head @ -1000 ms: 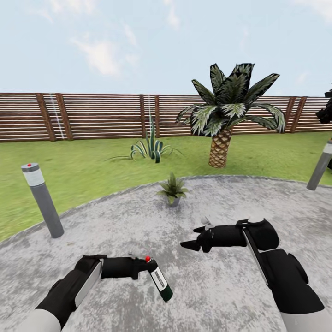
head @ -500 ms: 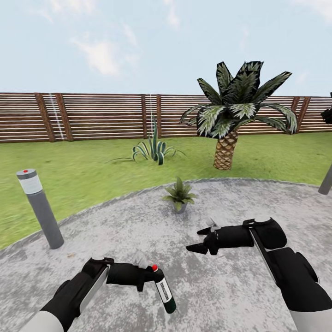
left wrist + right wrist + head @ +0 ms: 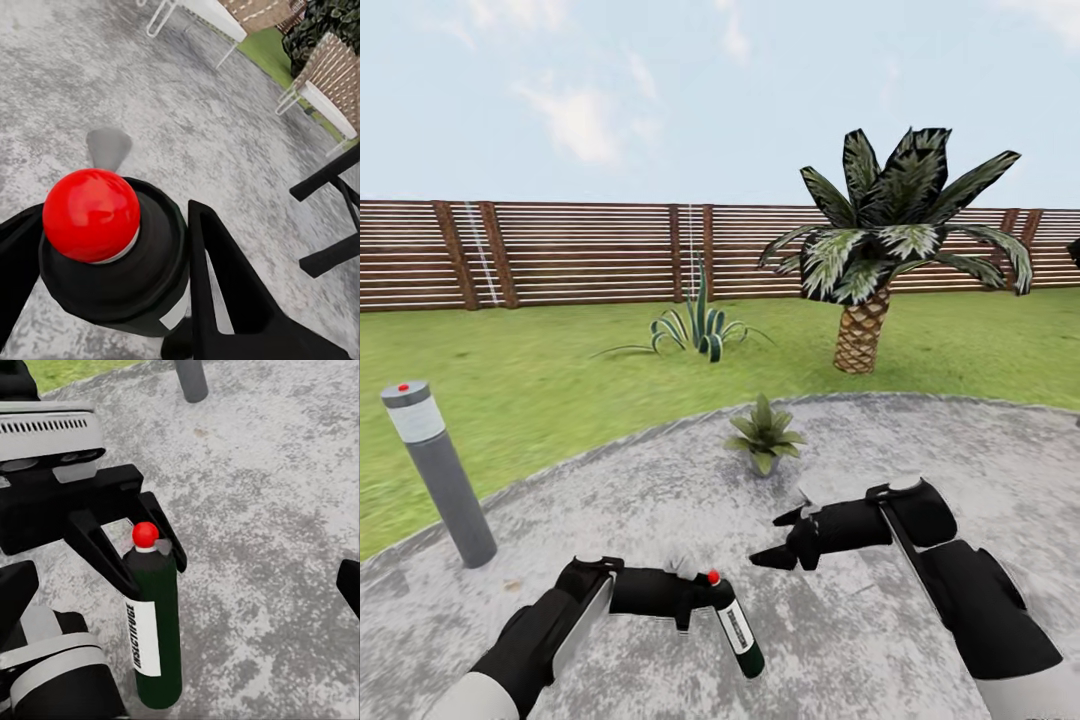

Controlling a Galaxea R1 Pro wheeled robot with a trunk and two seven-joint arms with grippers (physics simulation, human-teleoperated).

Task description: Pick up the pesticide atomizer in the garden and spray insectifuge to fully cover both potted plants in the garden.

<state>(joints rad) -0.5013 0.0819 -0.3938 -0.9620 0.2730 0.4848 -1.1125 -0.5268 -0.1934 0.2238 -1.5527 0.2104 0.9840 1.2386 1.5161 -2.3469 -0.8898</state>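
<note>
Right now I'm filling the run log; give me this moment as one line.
left gripper: shut on pesticide atomizer | right gripper: empty | potted plant: ahead on patio, unsprayed

Your robot's two arms are glossy black along their forward sections, turning pale grey-white nearest the body. The left black two-fingered gripper [image 3: 695, 598] has flat, angular, tapering fingers [image 3: 101, 555] joined by a blocky black crossbar. Behind that bar sits a light grey housing with a row of small vent slots. The right black gripper [image 3: 775, 540] ends in pointed, wedge-shaped tips, with a rounded black wrist segment and a thin pale seam behind it.
</note>
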